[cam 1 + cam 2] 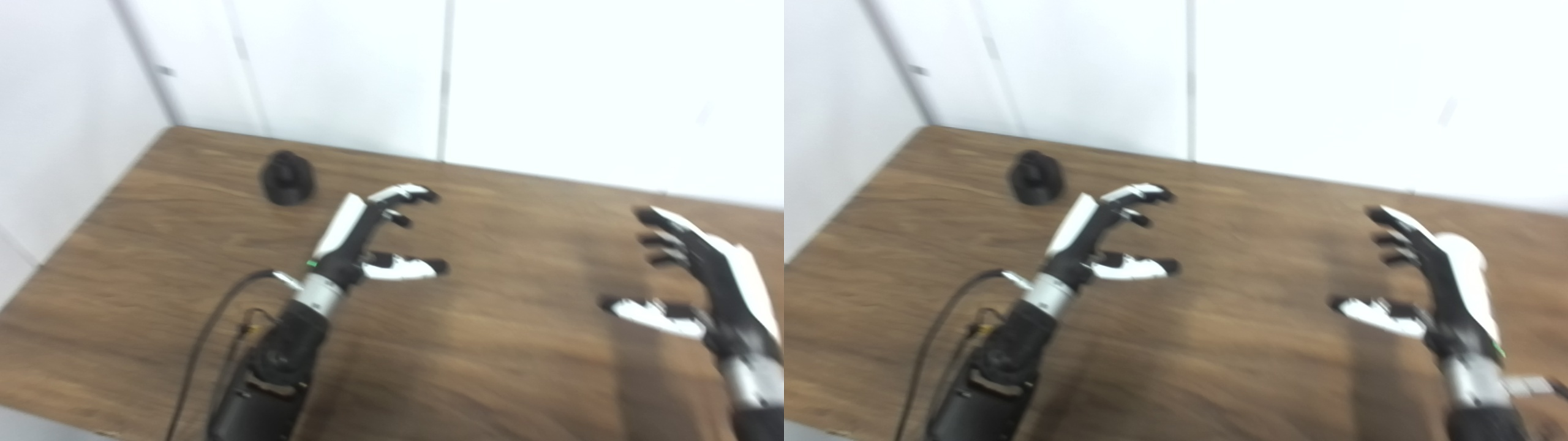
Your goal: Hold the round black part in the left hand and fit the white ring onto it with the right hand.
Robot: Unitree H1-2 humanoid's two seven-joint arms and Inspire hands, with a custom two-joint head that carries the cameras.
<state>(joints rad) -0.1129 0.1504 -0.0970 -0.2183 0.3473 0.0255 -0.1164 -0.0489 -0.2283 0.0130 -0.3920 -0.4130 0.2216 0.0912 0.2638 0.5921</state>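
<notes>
Both head cameras look down and forward from close above the tabletop (490,343) toward the white wall (1335,92), side by side, sharing nearly the whole scene.

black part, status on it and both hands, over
Left hand open, right hand open. Round black part on table, untouched. White ring partly in view. Path clear.

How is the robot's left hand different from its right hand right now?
The left hand is close to the round black part on the wooden table; the right hand is far from it, near the picture's right edge. The left hand shows its white back and points up and to the right; the right hand shows its dark palm, fingers pointing left. Both are open and hold nothing.
</notes>
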